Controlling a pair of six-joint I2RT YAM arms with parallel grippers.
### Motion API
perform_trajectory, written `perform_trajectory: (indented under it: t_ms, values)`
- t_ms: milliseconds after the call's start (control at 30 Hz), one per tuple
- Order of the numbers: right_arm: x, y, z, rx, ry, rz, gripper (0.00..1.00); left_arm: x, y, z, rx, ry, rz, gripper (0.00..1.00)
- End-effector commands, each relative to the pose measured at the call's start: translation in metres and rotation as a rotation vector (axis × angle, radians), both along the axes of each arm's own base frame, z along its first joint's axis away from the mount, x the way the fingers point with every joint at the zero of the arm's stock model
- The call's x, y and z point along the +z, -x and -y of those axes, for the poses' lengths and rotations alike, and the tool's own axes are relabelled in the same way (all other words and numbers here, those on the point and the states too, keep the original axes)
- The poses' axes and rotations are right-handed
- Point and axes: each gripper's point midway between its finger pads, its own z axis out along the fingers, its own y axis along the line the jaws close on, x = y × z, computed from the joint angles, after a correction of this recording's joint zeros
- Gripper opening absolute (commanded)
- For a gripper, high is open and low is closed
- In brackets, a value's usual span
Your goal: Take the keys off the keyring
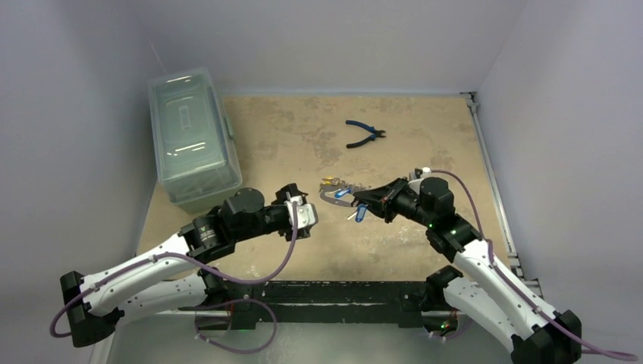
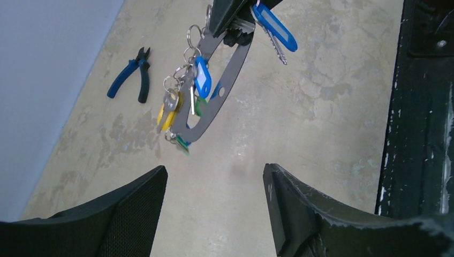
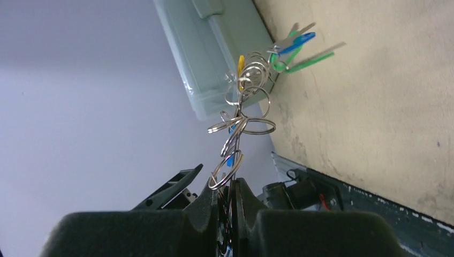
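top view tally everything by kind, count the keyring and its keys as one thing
clear lidded box: 1
blue-handled pliers: 1
keyring with its keys: 1
grippers: 2, the left gripper and the right gripper
total: 5

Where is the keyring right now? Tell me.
In the top view the keyring is mid-table, clamped at its right end in the right gripper, with the open left gripper just to its left and the pliers farther back.
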Motion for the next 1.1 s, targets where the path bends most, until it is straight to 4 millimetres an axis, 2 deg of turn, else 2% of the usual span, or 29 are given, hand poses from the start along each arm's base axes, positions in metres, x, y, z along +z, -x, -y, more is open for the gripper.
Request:
perform_trajectory:
  t_ms: [0, 133, 267, 433, 667, 767, 900, 1067]
  values:
    - [0.018, 0.004, -0.009, 0.04, -0.1, -0.018, 0.0, 0.02, -0.009, 0.01, -0.007, -0.014, 0.16, 0.64]
    - [0.027, 0.006, -0.012, 0.061, -0.136, -0.01, 0.0, 0.006, -0.012, 0.016, 0.006, -0.116, 0.22, 0.54]
    - [0.026, 0.009, -0.016, 0.091, -0.149, -0.024, 0.0, -0.008, -0.006, 0.031, 0.011, -0.213, 0.305, 0.45]
    - [0.025, 0.013, -0.018, 0.111, -0.148, -0.037, 0.0, 0.001, 0.001, 0.037, 0.014, -0.199, 0.357, 0.39]
    - [0.023, 0.017, -0.013, 0.095, -0.153, -0.046, 0.0, 0.023, 0.012, 0.022, 0.033, -0.149, 0.407, 0.38]
    - [0.028, 0.02, -0.014, 0.108, -0.158, -0.036, 0.0, 0.018, 0.007, 0.019, 0.044, -0.187, 0.442, 0.36]
    - [0.033, 0.023, -0.015, 0.118, -0.163, -0.027, 0.0, 0.005, 0.001, 0.025, 0.035, -0.277, 0.485, 0.34]
    - [0.038, 0.028, -0.016, 0.137, -0.171, -0.015, 0.0, 0.004, -0.002, 0.032, 0.03, -0.284, 0.51, 0.31]
